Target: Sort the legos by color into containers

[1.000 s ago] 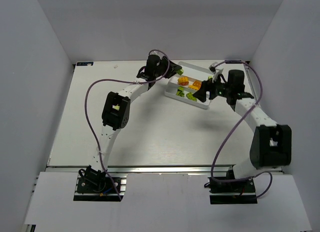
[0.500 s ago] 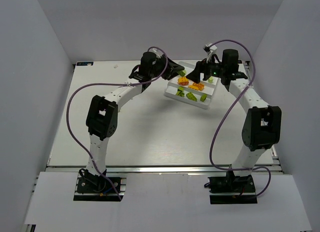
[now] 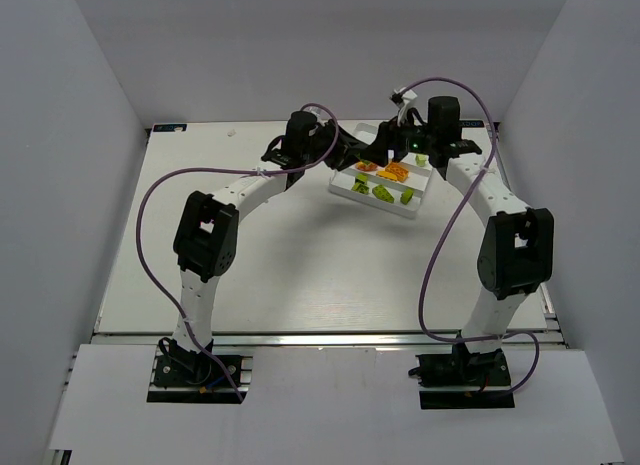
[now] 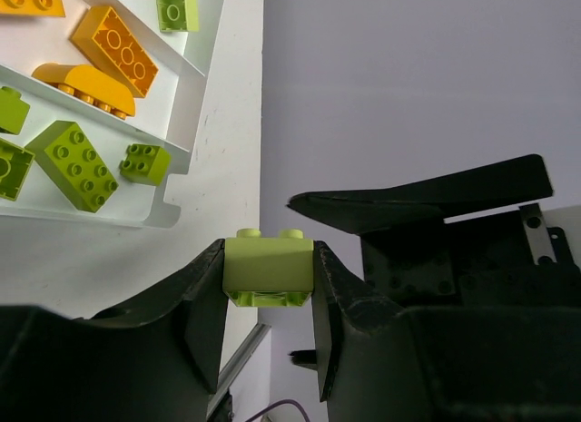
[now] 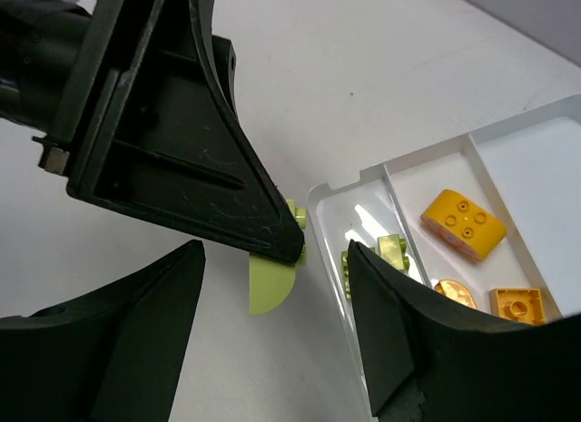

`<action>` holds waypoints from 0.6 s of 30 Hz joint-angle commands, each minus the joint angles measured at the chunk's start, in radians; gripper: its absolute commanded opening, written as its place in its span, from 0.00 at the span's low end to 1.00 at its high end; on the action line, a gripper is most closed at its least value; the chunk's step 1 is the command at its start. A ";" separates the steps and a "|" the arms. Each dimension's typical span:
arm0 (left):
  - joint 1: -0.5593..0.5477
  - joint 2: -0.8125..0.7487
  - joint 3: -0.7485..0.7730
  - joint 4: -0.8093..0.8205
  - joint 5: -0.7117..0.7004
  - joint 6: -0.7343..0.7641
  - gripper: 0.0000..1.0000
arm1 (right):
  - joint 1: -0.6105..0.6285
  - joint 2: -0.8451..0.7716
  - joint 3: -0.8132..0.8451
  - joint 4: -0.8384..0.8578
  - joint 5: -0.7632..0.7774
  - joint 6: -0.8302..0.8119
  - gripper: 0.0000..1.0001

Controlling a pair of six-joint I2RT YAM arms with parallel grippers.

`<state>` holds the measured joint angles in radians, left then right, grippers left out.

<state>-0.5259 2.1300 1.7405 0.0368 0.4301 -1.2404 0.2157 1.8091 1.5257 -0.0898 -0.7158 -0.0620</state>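
Observation:
My left gripper (image 4: 269, 286) is shut on a lime-green brick (image 4: 269, 268), held just off the far-left corner of the white tray (image 4: 136, 220). In the right wrist view the brick's studs and rounded side (image 5: 270, 284) show under the left finger (image 5: 227, 168). My right gripper (image 5: 274, 251) is open and empty, its jaws spread around that brick, close to the tray's rim (image 5: 363, 181). In the top view both grippers, left (image 3: 350, 145) and right (image 3: 385, 140), meet at the tray's far edge. The tray holds orange bricks (image 4: 113, 50) and lime-green bricks (image 4: 73, 163) in separate compartments.
The tray (image 3: 372, 200) lies tilted at the back right of the white table. One small green brick (image 4: 177, 11) sits in the tray's far compartment. White walls enclose the table on three sides. Purple cables loop over both arms.
My right gripper has swung from the tray's near right side to its far edge, facing the left gripper. My left gripper has shifted slightly right with the brick.

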 commanded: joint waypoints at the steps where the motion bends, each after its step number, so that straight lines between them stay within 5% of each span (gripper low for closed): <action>1: -0.008 -0.068 0.007 0.012 0.013 -0.013 0.02 | 0.010 0.025 0.048 -0.050 0.018 -0.015 0.69; 9: -0.008 -0.067 0.002 0.048 0.027 -0.045 0.03 | 0.016 0.032 0.053 -0.048 0.029 -0.024 0.63; 15: -0.008 -0.090 -0.051 0.097 0.036 -0.082 0.05 | 0.016 0.047 0.063 -0.018 0.010 -0.015 0.48; 18: -0.008 -0.104 -0.085 0.130 0.039 -0.105 0.07 | 0.013 0.061 0.079 -0.016 -0.020 -0.010 0.28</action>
<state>-0.5266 2.1204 1.6829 0.1268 0.4404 -1.3266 0.2321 1.8568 1.5440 -0.1432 -0.7120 -0.0818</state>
